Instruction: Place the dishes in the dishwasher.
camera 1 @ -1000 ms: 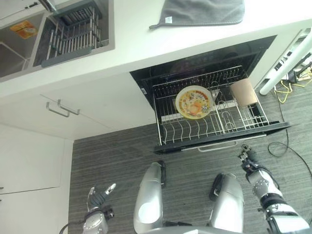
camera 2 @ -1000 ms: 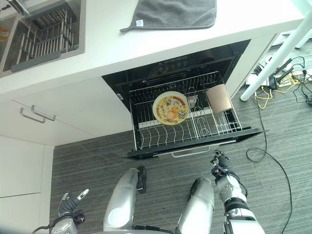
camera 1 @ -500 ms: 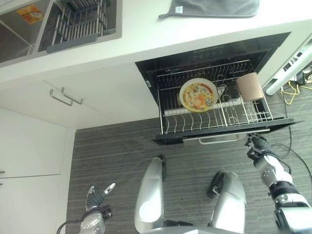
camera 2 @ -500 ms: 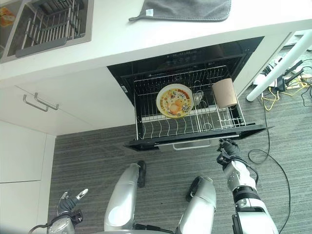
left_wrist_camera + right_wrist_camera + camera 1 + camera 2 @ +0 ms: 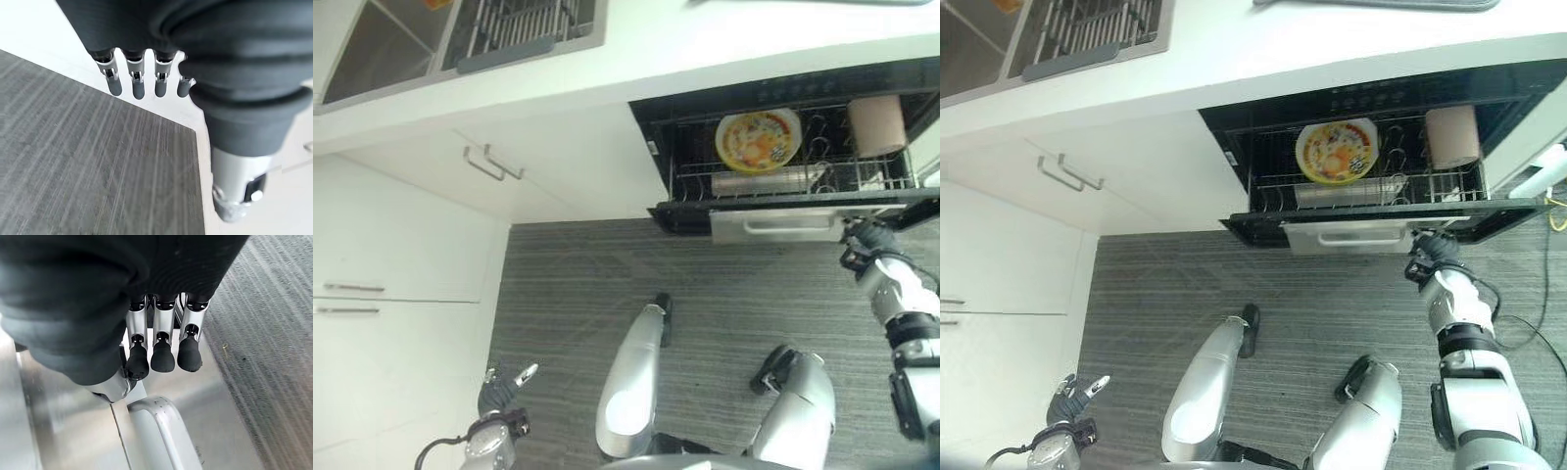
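Observation:
The dishwasher's drawer (image 5: 783,227) stands part way out under the white counter, its silver front and handle (image 5: 1361,236) facing the floor side. In its wire rack a yellow patterned plate (image 5: 759,139) lies face up, and a beige cup (image 5: 876,124) lies at the right end. My right hand (image 5: 867,240) is at the right end of the drawer front, fingers (image 5: 163,350) curled at the silver panel beside the handle (image 5: 164,426). Low by the white cabinets my left hand (image 5: 499,397) hangs idle over the floor, its fingers (image 5: 134,83) straight.
A sink with a wire drying rack (image 5: 514,24) sits in the counter at the upper left. White cabinet doors with a bar handle (image 5: 492,163) run along the left. A grey cloth (image 5: 1381,3) lies on the counter; a white pole (image 5: 1542,171) leans at the right.
The drawer has slid back under the counter. My right hand stayed at its front and went in with it. The camera shifted too.

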Motion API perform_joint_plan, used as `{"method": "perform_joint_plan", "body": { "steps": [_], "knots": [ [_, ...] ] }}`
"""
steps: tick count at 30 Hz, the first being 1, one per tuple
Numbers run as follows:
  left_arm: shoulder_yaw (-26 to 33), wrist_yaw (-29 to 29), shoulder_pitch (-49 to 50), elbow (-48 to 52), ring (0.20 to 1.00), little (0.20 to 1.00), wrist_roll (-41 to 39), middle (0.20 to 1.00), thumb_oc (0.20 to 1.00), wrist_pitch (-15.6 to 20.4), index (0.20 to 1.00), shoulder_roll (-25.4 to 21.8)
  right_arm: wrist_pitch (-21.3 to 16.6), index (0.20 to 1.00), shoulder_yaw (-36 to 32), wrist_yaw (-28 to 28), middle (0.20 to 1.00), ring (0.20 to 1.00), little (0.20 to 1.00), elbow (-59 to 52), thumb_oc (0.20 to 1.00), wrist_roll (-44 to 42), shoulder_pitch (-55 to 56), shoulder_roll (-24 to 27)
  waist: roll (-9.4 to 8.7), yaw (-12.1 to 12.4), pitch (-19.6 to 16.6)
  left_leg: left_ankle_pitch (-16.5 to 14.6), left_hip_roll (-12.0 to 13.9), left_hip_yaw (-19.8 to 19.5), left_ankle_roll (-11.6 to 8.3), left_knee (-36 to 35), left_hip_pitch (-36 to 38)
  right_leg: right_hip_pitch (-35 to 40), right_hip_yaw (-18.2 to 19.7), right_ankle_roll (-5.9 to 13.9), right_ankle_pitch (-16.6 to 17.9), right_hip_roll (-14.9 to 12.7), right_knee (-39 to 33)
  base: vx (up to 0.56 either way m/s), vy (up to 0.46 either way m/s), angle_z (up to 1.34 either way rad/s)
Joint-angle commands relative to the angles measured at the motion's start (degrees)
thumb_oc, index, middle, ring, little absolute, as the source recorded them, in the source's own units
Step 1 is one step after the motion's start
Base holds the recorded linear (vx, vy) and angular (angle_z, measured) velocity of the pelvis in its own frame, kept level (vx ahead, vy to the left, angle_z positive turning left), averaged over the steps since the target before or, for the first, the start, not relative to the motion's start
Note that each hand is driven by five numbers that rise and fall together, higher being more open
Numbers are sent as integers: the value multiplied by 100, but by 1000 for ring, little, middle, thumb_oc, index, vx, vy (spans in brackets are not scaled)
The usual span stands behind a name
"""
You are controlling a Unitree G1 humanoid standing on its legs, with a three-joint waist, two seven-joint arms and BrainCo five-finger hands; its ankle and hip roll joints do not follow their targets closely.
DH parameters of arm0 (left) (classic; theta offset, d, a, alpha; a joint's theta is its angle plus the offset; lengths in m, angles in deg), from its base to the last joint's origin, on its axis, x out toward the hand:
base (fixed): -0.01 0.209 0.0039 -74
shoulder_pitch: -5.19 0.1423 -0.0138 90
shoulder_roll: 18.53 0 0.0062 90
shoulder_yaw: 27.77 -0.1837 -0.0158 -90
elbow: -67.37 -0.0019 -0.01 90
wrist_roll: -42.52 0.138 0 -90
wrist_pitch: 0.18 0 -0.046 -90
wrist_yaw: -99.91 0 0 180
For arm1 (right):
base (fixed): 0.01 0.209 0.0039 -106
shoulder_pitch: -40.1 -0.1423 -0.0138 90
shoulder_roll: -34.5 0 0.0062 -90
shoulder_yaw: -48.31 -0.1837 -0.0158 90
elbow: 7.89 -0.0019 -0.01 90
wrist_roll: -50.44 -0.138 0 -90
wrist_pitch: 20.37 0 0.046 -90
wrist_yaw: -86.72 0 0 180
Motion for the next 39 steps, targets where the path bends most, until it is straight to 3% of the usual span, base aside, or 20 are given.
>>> {"method": "perform_joint_plan", "body": {
  "steps": [1, 4, 14, 20, 31, 39],
  "knots": [
    [12, 120, 251, -48, 1000, 1000, 118, 1000, 1000, 181, 1000, -413, -336, 200, 76, -247, 200, 200, 200, -247, 200, 148, -882, 227, 145, 238, -279, -35, -16, 21, -98, -595, 300, 472, 5, 98, -240, -64, -149, 94, 93, 9],
    [80, 260, 405, -23, 1000, 1000, 61, 1000, 1000, 212, 1000, -424, -301, 200, 103, -228, 200, 200, 200, -72, 200, 276, -1248, 615, 290, 339, -286, 104, -71, 52, -131, -804, 310, 585, -79, 111, -282, -132, -262, 81, 64, 11],
    [306, 531, 681, -230, 1000, 1000, 46, 1000, 1000, 296, 1000, -525, -314, 200, 424, -76, 200, 200, 200, 342, 200, 330, -2427, 1624, 493, 685, -390, 473, -231, -108, -192, -1396, 346, 899, -344, 180, -253, -249, -637, 78, 32, 11],
    [534, 786, 774, -487, 1000, 1000, 251, 1000, 1000, 365, 1000, -680, -297, 200, 778, -47, 200, 200, 200, 635, 200, 367, -3109, 2075, 493, 857, -499, 694, -214, -270, -226, -1693, 363, 1136, -514, 206, -268, -195, -885, 62, -30, 11],
    [638, 711, 911, -449, 1000, 1000, 561, 1000, 1000, 304, 1000, -962, -137, 200, 1723, 25, 200, 200, 200, 857, 200, 703, -4195, 2439, 373, 1049, -521, 573, -216, -385, -222, -1355, 206, 1246, -667, 160, -268, -176, -851, 21, -47, 3],
    [679, 755, 884, -214, 1000, 1000, 561, 1000, 1000, 231, 1000, -1064, 14, 200, 1864, -77, 200, 200, 200, 920, 200, 739, -4189, 2392, 257, 1104, -485, 564, -162, -336, -221, -1342, 159, 1385, -801, 181, -130, -126, -1094, -35, -31, 0]
  ]
}}
